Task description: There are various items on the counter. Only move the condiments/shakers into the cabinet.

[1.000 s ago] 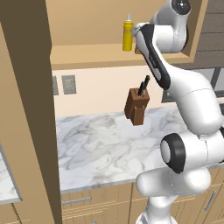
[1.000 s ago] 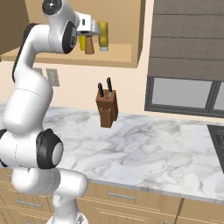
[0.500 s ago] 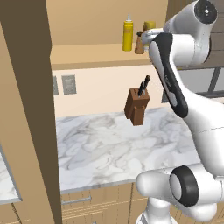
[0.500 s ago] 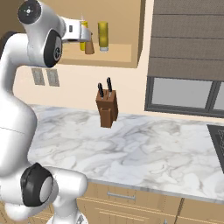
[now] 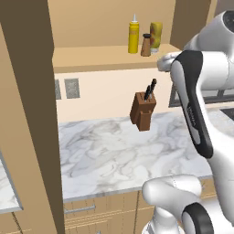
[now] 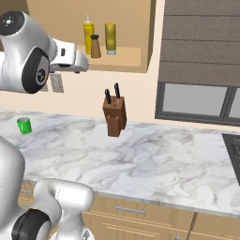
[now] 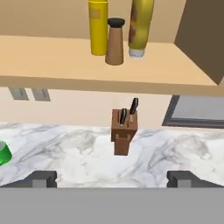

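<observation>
Condiments stand together on the cabinet [image 5: 109, 57] shelf: we see the yellow squeeze bottle [image 5: 133, 35], brown black-topped shaker [image 5: 146, 45] and yellow-orange jar [image 5: 156, 35]. Our gripper [image 7: 112, 178] is spread wide and empty, above the counter [image 6: 154, 159].

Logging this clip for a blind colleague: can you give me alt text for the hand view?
Three condiments stand together on the cabinet shelf: a yellow squeeze bottle, a brown black-topped shaker in front, and a yellow-orange jar. Below, a knife block stands on the marble counter, with a green cup at the left edge.
</observation>
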